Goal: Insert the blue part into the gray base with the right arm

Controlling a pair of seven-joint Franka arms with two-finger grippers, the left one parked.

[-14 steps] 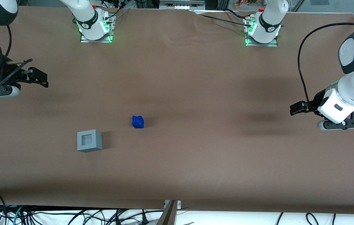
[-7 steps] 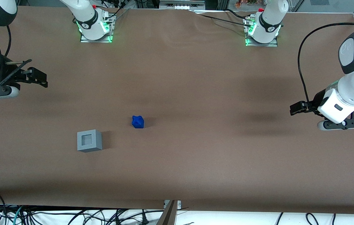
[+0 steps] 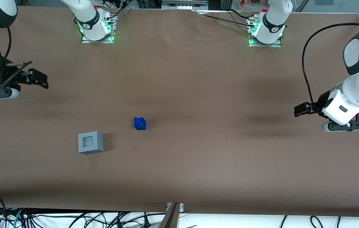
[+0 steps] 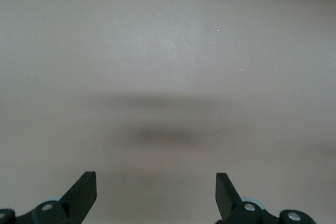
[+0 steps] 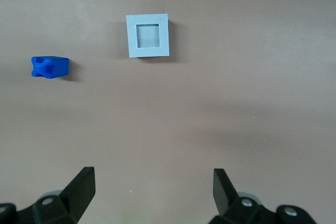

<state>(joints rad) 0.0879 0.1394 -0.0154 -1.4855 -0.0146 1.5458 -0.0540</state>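
Blue part (image 3: 139, 123): loose on counter (image 3: 198, 95), near gray base (image 3: 90, 142), apart from it and farther from the front camera. Hand (image 5: 152, 192): open, empty, high at the working arm's end, well apart from both. Risks: an off-centre grasp on the bumpy top tilts the part; a skewed part jams at the recess rim or shoves the unfixed base.

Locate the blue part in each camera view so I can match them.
Front view: blue part lies on the table, farther from the camera than the gray base, apart from it.
Right wrist view: blue part beside the gray base, ahead of the open claw.
Left wrist view: not in it.
Shared landmark: gray base.
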